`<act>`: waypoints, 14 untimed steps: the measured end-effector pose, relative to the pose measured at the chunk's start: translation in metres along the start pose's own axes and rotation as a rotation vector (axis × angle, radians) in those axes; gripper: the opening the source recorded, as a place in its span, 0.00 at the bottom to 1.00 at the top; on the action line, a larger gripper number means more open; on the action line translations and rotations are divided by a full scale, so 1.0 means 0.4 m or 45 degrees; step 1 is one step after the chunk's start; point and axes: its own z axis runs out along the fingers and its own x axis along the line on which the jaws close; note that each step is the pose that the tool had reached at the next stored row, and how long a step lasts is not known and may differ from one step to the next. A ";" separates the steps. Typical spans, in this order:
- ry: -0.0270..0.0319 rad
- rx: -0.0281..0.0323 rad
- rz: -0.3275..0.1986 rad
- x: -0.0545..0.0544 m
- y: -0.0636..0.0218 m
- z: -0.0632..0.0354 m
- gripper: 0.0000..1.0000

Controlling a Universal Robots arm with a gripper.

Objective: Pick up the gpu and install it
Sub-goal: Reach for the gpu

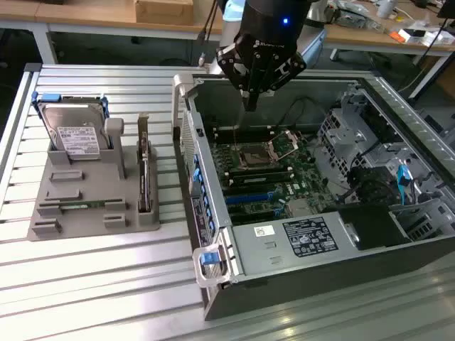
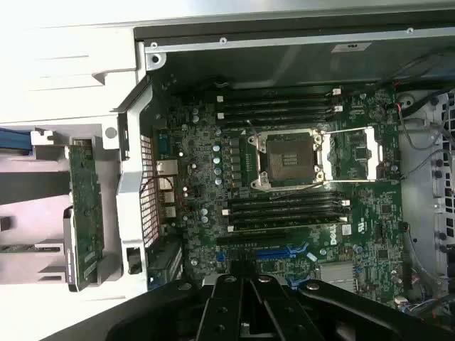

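Lying open on the slatted table [image 1: 85,284], the computer case [image 1: 284,284] turns its motherboard [image 1: 263,177] upward, probably so that a card can go in from above. Beside it, toward the exterior view's left, a grey holder [image 1: 85,222] keeps the gpu [image 1: 144,177] standing on its edge, which looks easy to grasp. The end effector [image 1: 250,99] hangs over the motherboard, closed and empty, well apart from the gpu.

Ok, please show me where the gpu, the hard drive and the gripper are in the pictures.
gpu [image 1: 145,177]: exterior view, on the upper edge of the card standing on its side.
hard drive [image 1: 77,136]: exterior view, on its white label.
gripper [image 1: 250,103]: exterior view, at its shut fingertips.
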 end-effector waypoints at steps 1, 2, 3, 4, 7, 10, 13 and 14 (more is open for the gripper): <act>0.0000 -0.0001 0.000 0.014 -0.001 0.000 0.11; 0.0000 0.0000 0.000 0.019 -0.001 -0.001 0.11; 0.0000 0.0000 0.000 0.021 -0.002 -0.001 0.11; 0.0000 -0.0001 0.000 0.023 -0.002 -0.001 0.11; 0.0000 0.0000 0.000 0.024 -0.002 -0.001 0.11; 0.0000 0.0000 0.000 0.026 -0.002 -0.001 0.11; 0.0000 0.0000 0.000 0.029 -0.002 -0.001 0.11; 0.0000 0.0000 0.000 0.030 -0.002 -0.001 0.11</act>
